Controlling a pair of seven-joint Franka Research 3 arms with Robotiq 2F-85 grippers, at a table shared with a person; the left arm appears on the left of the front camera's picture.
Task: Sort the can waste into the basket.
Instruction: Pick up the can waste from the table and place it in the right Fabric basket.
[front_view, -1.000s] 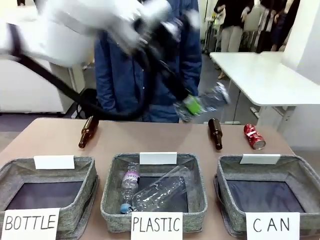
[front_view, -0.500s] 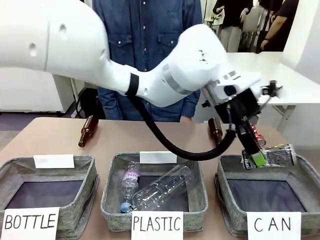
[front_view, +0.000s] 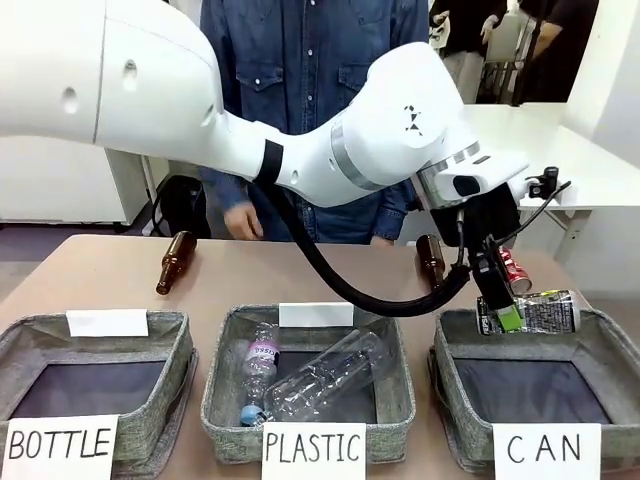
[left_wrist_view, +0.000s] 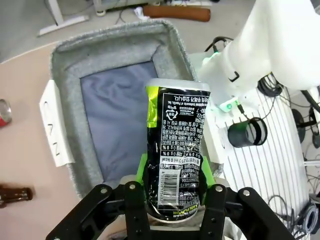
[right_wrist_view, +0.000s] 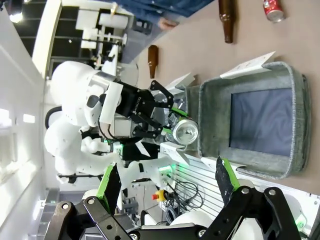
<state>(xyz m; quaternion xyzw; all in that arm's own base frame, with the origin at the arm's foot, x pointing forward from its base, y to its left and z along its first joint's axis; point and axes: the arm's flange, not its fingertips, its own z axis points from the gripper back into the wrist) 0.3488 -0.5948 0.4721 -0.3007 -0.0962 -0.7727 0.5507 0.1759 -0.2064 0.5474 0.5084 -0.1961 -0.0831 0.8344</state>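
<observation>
My left gripper (front_view: 505, 318) is shut on a black can (front_view: 535, 312) with white print, holding it on its side just above the far rim of the grey basket (front_view: 600, 345) signed "CAN". In the left wrist view the black can (left_wrist_view: 177, 150) stands between the green pads (left_wrist_view: 142, 172), over the near wall of the basket (left_wrist_view: 100, 47), whose dark floor is bare. The red dented can (front_view: 514, 272) lies on the table behind the basket, partly hidden by the gripper. My right gripper (right_wrist_view: 167, 182) hangs open and apart from the basket (right_wrist_view: 295, 100).
One brown bottle (front_view: 430, 262) lies behind the CAN basket and another brown bottle (front_view: 176, 262) at the far left. The PLASTIC basket (front_view: 225, 385) holds clear bottles; the BOTTLE basket (front_view: 175, 385) stands on the left. A person stands at the far side, one hand (front_view: 238, 220) hanging low.
My left arm swung from above the far middle of the table across to the CAN basket, carrying the black can. In the last half second it barely shifted.
</observation>
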